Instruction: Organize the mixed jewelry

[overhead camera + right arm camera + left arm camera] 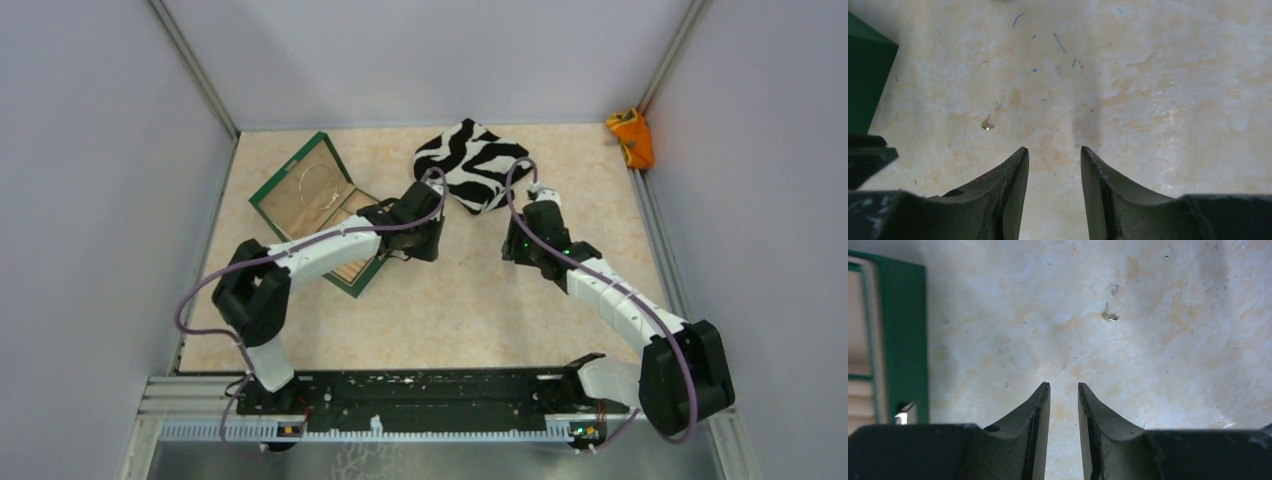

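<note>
Presently on record: one worktop lot, jewelry part-sorted.

1. Thin silvery wire hoop (317, 183). It lies against the inside of the box's open lid, resting on tan wood.
2. Tiny gold-coloured stud (986, 126). It lies loose on bare worktop, at 10 o'clock from the right claw's tips and apart from them.
3. Tiny pale metal stud with a short post (1109, 316). It lies loose on bare worktop, at 1 o'clock from the left claw's tips and well apart from them. Whether it is the same piece as entry 2 cannot be told.
4. Dark green box with tan wooden compartments (292, 212). It sits cornerwise at 10 o'clock on the pale marbled worktop (470, 300).
5. Left claw (1064, 387), black, two fingers. It is released, with a narrow gap and nothing between the tips. It hangs over bare worktop, the box's green rim at its 9 o'clock.
6. Right claw (1054, 150), black. It is released, with a wider gap and nothing held, over bare worktop at 6 o'clock from the cloth.
7. Black-and-white zebra-striped cloth (470, 165). It is bunched at 12 o'clock by the far edge.
8. Small orange object (630, 138). It sits in the far corner at 2 o'clock.
</note>
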Controlling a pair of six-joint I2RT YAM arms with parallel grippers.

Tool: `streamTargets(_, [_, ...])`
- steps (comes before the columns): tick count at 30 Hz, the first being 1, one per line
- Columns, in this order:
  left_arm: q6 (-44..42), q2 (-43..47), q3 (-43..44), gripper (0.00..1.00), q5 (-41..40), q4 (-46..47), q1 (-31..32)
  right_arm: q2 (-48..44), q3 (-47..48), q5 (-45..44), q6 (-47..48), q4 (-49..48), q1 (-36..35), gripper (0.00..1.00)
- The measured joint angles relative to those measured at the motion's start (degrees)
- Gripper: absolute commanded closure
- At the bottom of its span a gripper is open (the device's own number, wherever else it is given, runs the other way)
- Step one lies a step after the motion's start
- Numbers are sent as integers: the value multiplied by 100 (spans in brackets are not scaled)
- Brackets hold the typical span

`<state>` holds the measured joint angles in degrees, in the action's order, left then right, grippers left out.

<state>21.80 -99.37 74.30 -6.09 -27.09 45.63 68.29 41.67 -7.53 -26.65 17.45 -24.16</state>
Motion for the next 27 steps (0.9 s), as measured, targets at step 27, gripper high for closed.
streamTargets(27, [-461,-2514,2065,58,824,-223,374,-385,-195,313,4,31,785,57])
